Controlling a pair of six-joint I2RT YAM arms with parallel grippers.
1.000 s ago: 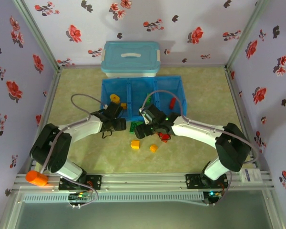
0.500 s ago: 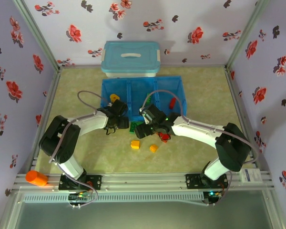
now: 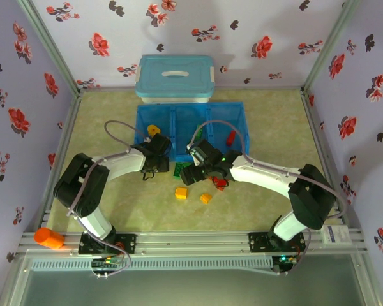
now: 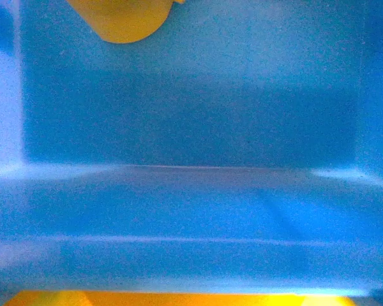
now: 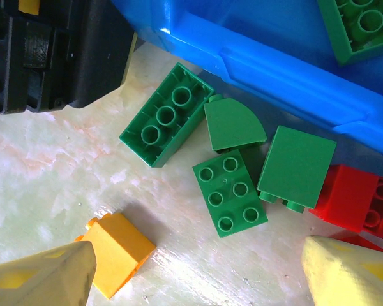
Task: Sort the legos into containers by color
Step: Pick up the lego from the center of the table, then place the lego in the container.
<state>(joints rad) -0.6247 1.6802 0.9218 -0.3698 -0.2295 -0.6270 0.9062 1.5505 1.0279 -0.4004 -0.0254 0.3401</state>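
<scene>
Right gripper (image 5: 198,271) hangs low over the pale green surface (image 5: 45,166), its two yellow-padded fingers (image 5: 45,280) wide apart and holding nothing. Ahead of it, four small green plastic bricks (image 5: 230,191) lie close together just in front of the shallow translucent blue plastic tray (image 5: 274,76). A red plastic brick (image 5: 351,197) touches them on one side and a yellow plastic brick (image 5: 118,252) lies near the other finger. One more green brick (image 5: 364,25) is inside the tray. The left gripper (image 3: 156,159) is at the near wall of the left compartment, where yellow bricks (image 3: 153,131) lie; I cannot tell if it is apart or together. The right compartment holds a red piece (image 3: 230,136).
</scene>
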